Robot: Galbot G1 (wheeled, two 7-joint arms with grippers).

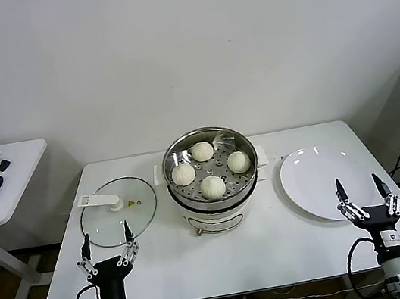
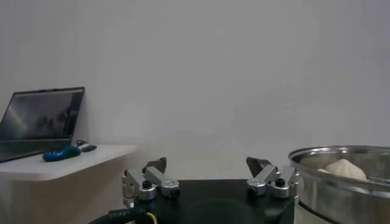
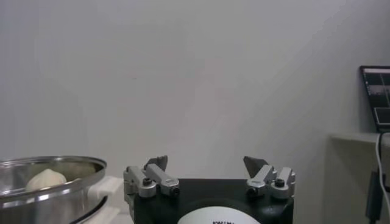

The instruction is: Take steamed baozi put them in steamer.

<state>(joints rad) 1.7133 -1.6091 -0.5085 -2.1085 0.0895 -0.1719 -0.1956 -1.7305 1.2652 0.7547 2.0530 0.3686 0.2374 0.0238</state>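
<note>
Four steamed baozi point(image 1: 212, 186) already sit on the perforated tray inside the steamer point(image 1: 179, 196) at the surface's centre, the plate point(image 1: 310, 185) at three o'clock is bare, and both the left gripper point(image 1: 106, 247) and right gripper point(image 1: 365, 193) hang empty with jaws wide apart, so the loading looks finished and nothing calls for another grasp.

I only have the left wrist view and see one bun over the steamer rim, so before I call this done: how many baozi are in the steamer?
Observer: Four baozi sit on the steamer tray.
Operator: Anything left on the plate?
Observer: No, the white plate holds nothing.
Operator: Where is the lid?
Observer: The glass lid lies flat on the table, on the steamer's left.
Operator: And the right tool?
Observer: The right tool is open, empty, at the plate's near edge. The left tool is open by the lid.
</note>
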